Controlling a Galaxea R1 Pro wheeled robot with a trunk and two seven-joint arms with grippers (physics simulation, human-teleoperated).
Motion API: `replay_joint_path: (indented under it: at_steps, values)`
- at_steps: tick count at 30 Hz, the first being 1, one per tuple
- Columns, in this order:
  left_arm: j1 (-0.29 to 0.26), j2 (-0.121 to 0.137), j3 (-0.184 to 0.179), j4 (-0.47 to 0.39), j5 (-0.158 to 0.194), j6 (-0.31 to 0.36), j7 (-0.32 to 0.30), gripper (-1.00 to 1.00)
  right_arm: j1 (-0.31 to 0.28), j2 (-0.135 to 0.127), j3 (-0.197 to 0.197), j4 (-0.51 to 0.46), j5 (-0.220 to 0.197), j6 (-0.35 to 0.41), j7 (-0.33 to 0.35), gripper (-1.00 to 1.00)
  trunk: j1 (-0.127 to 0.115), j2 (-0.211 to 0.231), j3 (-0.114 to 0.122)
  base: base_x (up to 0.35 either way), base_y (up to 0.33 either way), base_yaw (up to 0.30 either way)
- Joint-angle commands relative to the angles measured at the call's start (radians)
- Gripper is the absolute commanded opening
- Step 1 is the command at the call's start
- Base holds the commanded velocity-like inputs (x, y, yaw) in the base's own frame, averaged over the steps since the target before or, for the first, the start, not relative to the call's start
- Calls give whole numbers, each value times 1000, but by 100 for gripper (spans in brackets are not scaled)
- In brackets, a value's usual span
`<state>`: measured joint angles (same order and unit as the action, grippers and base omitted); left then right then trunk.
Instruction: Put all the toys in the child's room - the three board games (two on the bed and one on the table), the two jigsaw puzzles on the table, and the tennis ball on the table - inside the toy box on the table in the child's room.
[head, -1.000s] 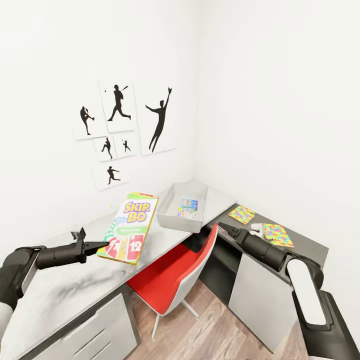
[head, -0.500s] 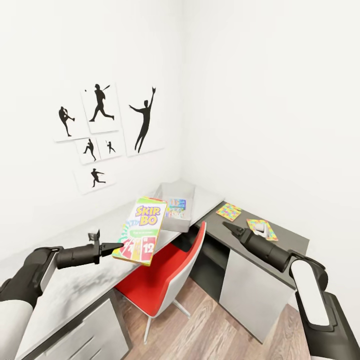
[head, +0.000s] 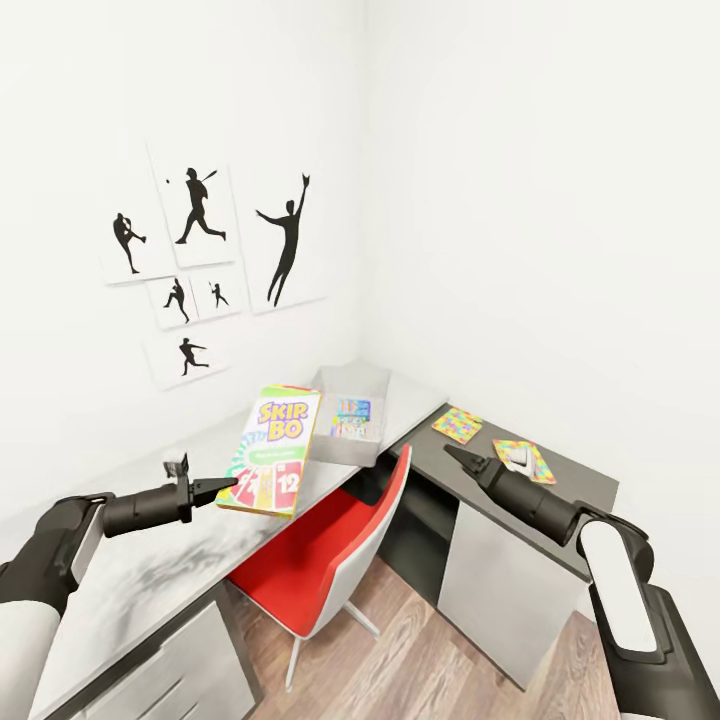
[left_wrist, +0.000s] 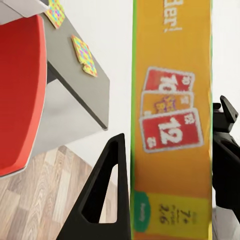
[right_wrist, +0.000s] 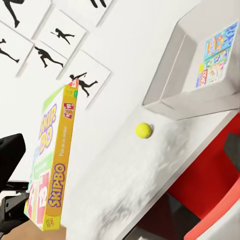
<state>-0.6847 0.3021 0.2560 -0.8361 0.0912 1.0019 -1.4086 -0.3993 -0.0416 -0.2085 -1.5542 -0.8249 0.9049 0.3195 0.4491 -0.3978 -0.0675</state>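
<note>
The left hand (head: 228, 485) grips the Skip-Bo board game (head: 270, 451) by its lower edge, above the bench (head: 150, 580), short of the toy box (head: 347, 415). Best carry it level over the box rim before releasing. I cannot tell the right hand's (head: 450, 453) state.

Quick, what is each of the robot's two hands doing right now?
Left end effector: closed on the Skip-Bo board game, held above the desk.
Right end effector: holds nothing, over the dark desk; open or closed cannot be told.
</note>
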Motion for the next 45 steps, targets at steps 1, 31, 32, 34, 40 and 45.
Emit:
replay_joint_path:
  at_steps: [1,31,32,34,40,45]
  values:
    - [-1,0,0,0,2,11,-3,-100,-1,0,-2,0,6,5,7,100,1,-2,-2,177,-130,0]
    - [-1,1,0,0,1,11,-3,-100,-1,0,-3,2,6,5,13,100,1,-2,-3,253,-63,0]
    - [-1,1,0,0,1,11,-3,-100,-1,0,-3,2,6,5,13,100,1,-2,-3,288,-5,0]
    - [-1,1,0,0,1,11,-3,-100,-1,0,-3,2,6,5,14,100,1,-2,-3,278,-28,3]
    - [-1,2,0,0,2,11,-3,-100,-1,-1,-4,3,6,5,16,100,1,-2,-7,267,-10,86]
    - [-1,2,0,0,2,11,-3,-100,-1,-1,-4,3,6,5,16,100,1,-2,-10,224,-103,199]
